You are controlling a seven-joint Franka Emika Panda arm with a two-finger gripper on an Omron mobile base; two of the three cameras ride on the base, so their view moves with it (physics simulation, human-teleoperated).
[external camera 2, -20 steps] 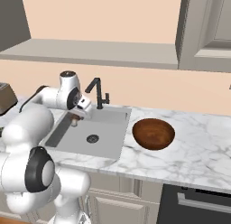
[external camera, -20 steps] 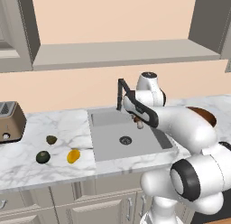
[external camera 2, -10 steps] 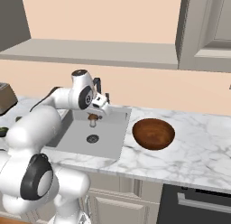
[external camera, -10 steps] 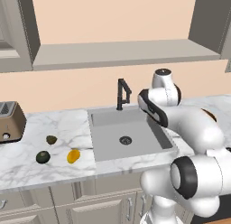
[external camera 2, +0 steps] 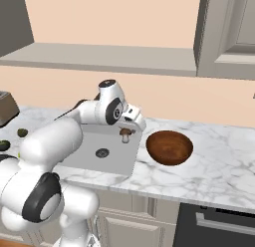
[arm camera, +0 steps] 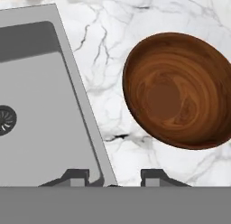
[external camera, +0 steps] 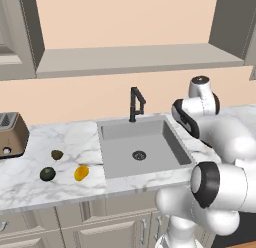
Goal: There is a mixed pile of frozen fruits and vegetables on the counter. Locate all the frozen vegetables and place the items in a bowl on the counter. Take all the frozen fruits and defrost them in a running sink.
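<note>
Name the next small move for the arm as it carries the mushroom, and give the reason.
Probably keep swinging the gripper sideways until it hangs over the bowl, then lower and release. The mushroom is held over the sink's edge nearest the bowl, and the hand view shows the bowl ahead and off to one side, not yet under the fingertips. It belongs in the bowl as a vegetable.
</note>
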